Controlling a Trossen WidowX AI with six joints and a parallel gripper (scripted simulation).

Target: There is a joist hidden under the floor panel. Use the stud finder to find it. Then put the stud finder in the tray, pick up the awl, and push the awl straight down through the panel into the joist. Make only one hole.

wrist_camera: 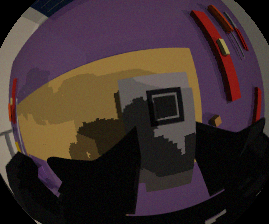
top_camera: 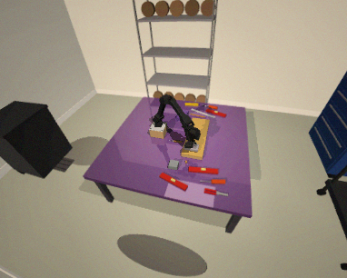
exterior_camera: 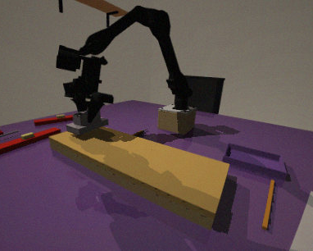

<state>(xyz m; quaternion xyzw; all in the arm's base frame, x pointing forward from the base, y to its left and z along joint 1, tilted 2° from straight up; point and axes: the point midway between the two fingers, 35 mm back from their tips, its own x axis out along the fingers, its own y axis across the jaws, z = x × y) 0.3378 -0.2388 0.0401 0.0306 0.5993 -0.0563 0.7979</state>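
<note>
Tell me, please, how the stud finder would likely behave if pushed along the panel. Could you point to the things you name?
The stud finder (exterior_camera: 88, 125) (wrist_camera: 157, 127) would probably slide rather than roll, given its flat, blocky base. Its low, wide shape suggests little tipping, and its straight-edged casing looks stiff.

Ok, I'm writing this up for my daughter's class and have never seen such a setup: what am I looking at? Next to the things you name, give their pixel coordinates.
The black machine is one robot arm, bolted to a block (top_camera: 158, 132) (exterior_camera: 175, 120) on a purple table (top_camera: 124, 154) (exterior_camera: 26, 189). One picture looks down from high up, one looks across the table from the side, and the round, dark-edged one comes from a camera at the arm's wrist.

The gripper (top_camera: 191, 144) (exterior_camera: 88, 114) (wrist_camera: 161, 127) is closed on a grey device with a square frame on top, apparently the stud finder (exterior_camera: 77, 128) (wrist_camera: 179, 82). It is at one end of a long yellowish panel (top_camera: 202, 132) (exterior_camera: 161, 160) (wrist_camera: 60, 95). Red bars and small hand tools lie around.
</note>
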